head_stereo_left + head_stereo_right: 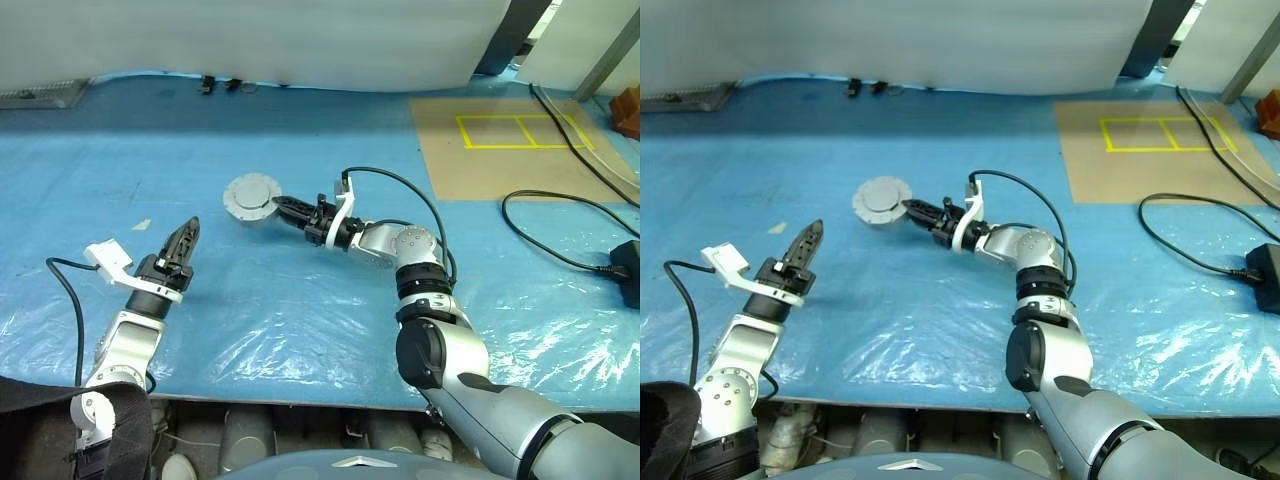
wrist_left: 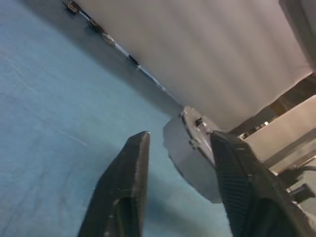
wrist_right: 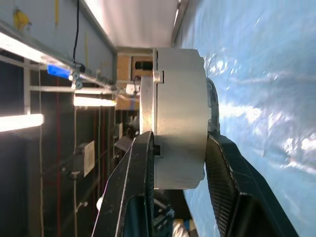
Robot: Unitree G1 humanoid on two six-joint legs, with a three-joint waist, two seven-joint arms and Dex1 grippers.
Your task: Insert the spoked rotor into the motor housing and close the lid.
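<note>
My right gripper (image 1: 281, 206) reaches forward and toward my left, level above the blue plastic-covered table (image 1: 300, 300), with its two black fingers pinching the rim of a round silver-grey metal motor housing with the lid closed on it (image 1: 251, 196). In the right wrist view the assembly (image 3: 177, 118) sits edge-on between the fingers, one pad on each flat face, a seam running round its side where the lid meets the cup. I cannot see any spoked rotor, so whether it lies inside I cannot tell. My left gripper (image 1: 184, 240) is near my left side, well apart from the housing, pointing forward and slightly up, its fingers parted with nothing between them; through that gap in the left wrist view I see the housing (image 2: 190, 158) ahead in the distance. Beyond the right gripper, to its right, lie a brown board with yellow tape rectangles (image 1: 500, 145) and a black cable (image 1: 560, 215) on the table.
</note>
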